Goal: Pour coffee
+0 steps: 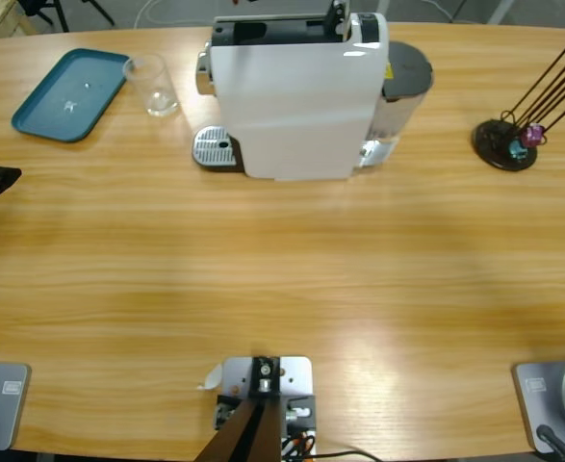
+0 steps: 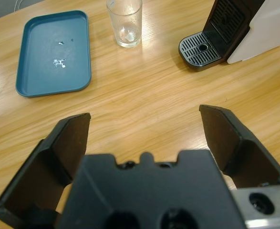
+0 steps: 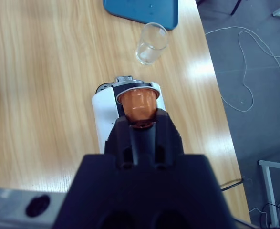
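Right wrist view, gripper (image 3: 139,125) pinching capsule (image 3: 138,106)

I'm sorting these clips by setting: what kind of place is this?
Probably a lab or test room staged as a coffee corner: a white capsule coffee machine, a clear glass and a teal tray on a long wooden table, with loose cables on the floor.

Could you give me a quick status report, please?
Left end effector open, empty, well above table. Right end effector shut on orange capsule above coffee machine. Glass off drip tray.
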You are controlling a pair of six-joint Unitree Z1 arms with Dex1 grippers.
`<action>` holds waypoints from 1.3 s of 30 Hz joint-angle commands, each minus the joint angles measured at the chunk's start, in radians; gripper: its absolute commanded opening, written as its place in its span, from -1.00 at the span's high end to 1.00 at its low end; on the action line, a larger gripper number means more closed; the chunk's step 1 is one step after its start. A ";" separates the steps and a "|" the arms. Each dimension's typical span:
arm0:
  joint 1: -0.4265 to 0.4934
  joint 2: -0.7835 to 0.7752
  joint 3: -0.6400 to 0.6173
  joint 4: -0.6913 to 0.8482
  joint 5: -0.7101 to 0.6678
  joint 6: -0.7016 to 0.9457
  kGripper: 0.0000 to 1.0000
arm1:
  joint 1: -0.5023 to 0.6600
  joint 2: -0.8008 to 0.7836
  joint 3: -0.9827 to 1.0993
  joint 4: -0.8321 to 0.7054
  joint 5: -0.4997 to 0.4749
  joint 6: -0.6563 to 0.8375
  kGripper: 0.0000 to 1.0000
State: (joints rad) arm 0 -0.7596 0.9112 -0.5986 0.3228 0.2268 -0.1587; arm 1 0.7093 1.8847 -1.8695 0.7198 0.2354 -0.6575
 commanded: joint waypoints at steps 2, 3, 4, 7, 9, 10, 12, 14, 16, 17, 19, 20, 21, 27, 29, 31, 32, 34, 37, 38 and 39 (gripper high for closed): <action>-0.006 -0.021 0.038 -0.010 -0.001 0.008 -0.98 | -0.004 0.096 -0.002 0.020 0.008 -0.011 1.00; -0.006 -0.021 0.038 -0.010 -0.001 0.008 -0.98 | -0.004 0.099 -0.001 0.020 0.009 -0.011 1.00; -0.006 -0.022 0.039 -0.010 -0.001 0.008 -0.98 | -0.004 0.101 0.000 0.021 0.010 -0.011 1.00; -0.006 -0.023 0.039 -0.010 -0.001 0.008 -0.98 | -0.004 0.106 0.001 0.023 0.014 -0.011 1.00; -0.006 -0.022 0.039 -0.010 -0.001 0.008 -0.98 | -0.001 0.109 0.001 0.024 0.015 -0.011 1.00; -0.006 -0.023 0.039 -0.010 -0.001 0.008 -0.98 | 0.000 0.112 -0.001 0.025 0.015 -0.011 1.00; -0.006 -0.023 0.039 -0.010 -0.001 0.008 -0.98 | 0.002 0.117 -0.003 0.027 0.015 -0.011 1.00; -0.006 -0.023 0.039 -0.010 -0.001 0.008 -0.98 | 0.004 0.122 -0.003 0.027 0.016 -0.011 1.00; -0.006 -0.023 0.039 -0.010 -0.001 0.008 -0.98 | 0.005 0.127 -0.003 0.027 0.017 -0.011 1.00; -0.006 -0.023 0.039 -0.010 -0.001 0.008 -0.98 | 0.005 0.128 -0.003 0.027 0.018 -0.010 1.00; -0.006 -0.023 0.039 -0.010 -0.001 0.008 -0.98 | 0.006 0.129 -0.007 0.028 0.018 -0.010 1.00; -0.006 -0.023 0.039 -0.010 -0.001 0.008 -0.98 | 0.006 0.130 -0.010 0.031 0.017 -0.010 0.99; -0.006 -0.023 0.039 -0.010 -0.001 0.008 -0.98 | 0.006 0.131 -0.017 0.038 0.016 -0.010 0.71; -0.006 -0.021 0.039 -0.010 0.000 0.008 -0.98 | 0.007 0.142 -0.042 0.069 0.022 -0.008 -0.77; -0.006 -0.021 0.039 -0.010 -0.001 0.008 -0.98 | 0.009 0.143 -0.043 0.081 0.034 -0.008 -0.83; -0.006 -0.021 0.039 -0.010 -0.001 0.008 -0.98 | 0.013 0.143 -0.046 0.094 0.041 -0.008 -0.91; -0.006 -0.021 0.039 -0.010 -0.001 0.008 -0.98 | 0.015 0.140 -0.047 0.102 0.042 -0.008 -0.93; -0.006 -0.021 0.039 -0.010 -0.001 0.008 -0.98 | 0.021 0.129 -0.059 0.131 0.040 -0.010 -0.99; -0.006 -0.021 0.039 -0.010 -0.001 0.008 -0.98 | 0.049 0.095 -0.141 0.222 0.030 -0.013 -0.99; -0.006 -0.020 0.039 -0.010 -0.001 0.008 -0.98 | 0.061 0.080 -0.184 0.252 0.031 -0.013 -1.00; -0.006 -0.020 0.039 -0.010 -0.001 0.008 -0.98 | 0.076 0.058 -0.243 0.288 0.031 -0.013 -0.98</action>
State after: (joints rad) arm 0 -0.7596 0.9111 -0.5986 0.3225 0.2268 -0.1587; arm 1 0.7240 1.9722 -1.9367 0.8547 0.2585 -0.6580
